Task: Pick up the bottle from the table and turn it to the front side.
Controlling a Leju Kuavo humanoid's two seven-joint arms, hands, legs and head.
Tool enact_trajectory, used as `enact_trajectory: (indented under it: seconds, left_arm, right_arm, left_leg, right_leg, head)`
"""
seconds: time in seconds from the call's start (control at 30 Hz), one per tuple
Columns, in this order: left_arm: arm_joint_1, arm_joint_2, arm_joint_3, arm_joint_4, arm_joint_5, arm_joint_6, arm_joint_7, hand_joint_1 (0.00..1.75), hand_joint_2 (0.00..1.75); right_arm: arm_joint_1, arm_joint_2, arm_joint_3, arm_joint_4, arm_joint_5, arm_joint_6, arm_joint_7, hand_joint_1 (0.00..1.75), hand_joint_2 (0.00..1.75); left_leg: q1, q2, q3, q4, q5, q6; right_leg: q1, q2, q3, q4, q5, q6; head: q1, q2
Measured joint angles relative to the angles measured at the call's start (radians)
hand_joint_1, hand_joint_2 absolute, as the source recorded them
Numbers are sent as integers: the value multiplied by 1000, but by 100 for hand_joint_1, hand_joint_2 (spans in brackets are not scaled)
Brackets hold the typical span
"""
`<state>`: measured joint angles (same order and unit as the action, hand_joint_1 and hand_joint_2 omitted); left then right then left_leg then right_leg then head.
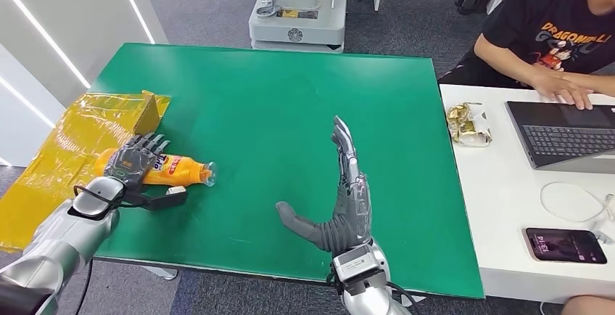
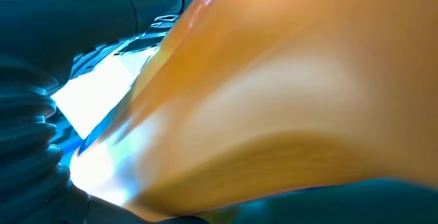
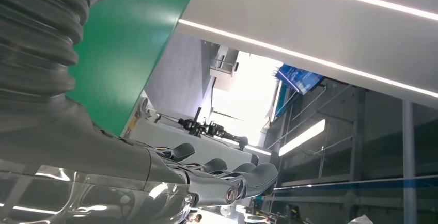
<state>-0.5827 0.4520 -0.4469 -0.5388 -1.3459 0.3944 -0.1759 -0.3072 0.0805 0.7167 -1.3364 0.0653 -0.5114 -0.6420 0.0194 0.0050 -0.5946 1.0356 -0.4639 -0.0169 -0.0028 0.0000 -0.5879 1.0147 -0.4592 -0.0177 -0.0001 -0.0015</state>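
An orange bottle (image 1: pixel 176 170) with a red and white label lies on its side near the left edge of the green table (image 1: pixel 275 104), its clear cap end pointing right. My left hand (image 1: pixel 135 162) wraps over the bottle's body, fingers on top and thumb below it. In the left wrist view the orange bottle (image 2: pixel 289 95) presses close against the palm. My right hand (image 1: pixel 341 199) stands on edge over the front middle of the table, fingers straight and thumb spread out to the left, holding nothing. In the right wrist view its fingers (image 3: pixel 227 175) point away from the green top.
A yellow plastic sheet (image 1: pixel 69 152) with a yellow box lies at the table's left edge behind the bottle. To the right stands a white table (image 1: pixel 500 206) with a laptop (image 1: pixel 566 133), a phone (image 1: pixel 566 246), a wrapped snack (image 1: pixel 468 125) and a seated person (image 1: pixel 558 39). A robot base (image 1: pixel 297 10) stands beyond.
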Motion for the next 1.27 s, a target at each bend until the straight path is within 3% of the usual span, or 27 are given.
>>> enact_trajectory:
  seconds: [0.27,0.53,0.7,0.83,0.97,1.17,1.27]
  left_arm:
    - [135,63,65,-165,-5,-9,9,0,175]
    - [355,118,169,-486,-15,-51,17,0,175]
    - [511,117,255,-706,-12,-29,1,0,175]
    - [587,92,303,-849,65,45,-60,0,175]
    - [602,39,314,-956,236,123,-157,0,175]
    - [556,-94,303,-1021,796,92,-354,0,175]
    - [535,-153,281,-1022,947,73,-400,0,175]
  right_arm:
    - [6,0,-1,-3,7,-3,2,0,175]
    - [43,-1,-19,-43,53,-20,28,0,175]
    - [75,-3,-43,-78,80,-21,45,0,175]
    - [96,-5,-55,-106,103,-17,56,0,175]
    - [114,-7,-63,-131,120,-14,67,0,175]
    - [131,-7,-67,-146,140,-1,70,0,175]
    - [140,-7,-67,-150,150,-1,65,0,175]
  left_leg:
    - [0,1,0,0,0,0]
    - [0,1,-1,0,-1,0]
    - [0,1,-1,0,-1,0]
    - [0,0,-2,0,-1,0]
    - [0,-1,-2,0,-1,0]
    - [0,-2,-1,1,-1,0]
    - [0,-1,-1,1,-1,0]
  right_leg:
    - [0,1,-1,0,0,0]
    - [0,2,-1,-1,0,0]
    - [0,1,-2,-1,-1,0]
    - [0,1,-2,-2,-1,0]
    - [0,-1,-1,-2,-1,0]
    - [0,-1,-1,-2,0,0]
    - [0,-1,0,-2,0,0]
  head:
    - [0,0]
    - [0,0]
    - [0,0]
    - [0,0]
    - [0,0]
    - [0,0]
    - [0,0]
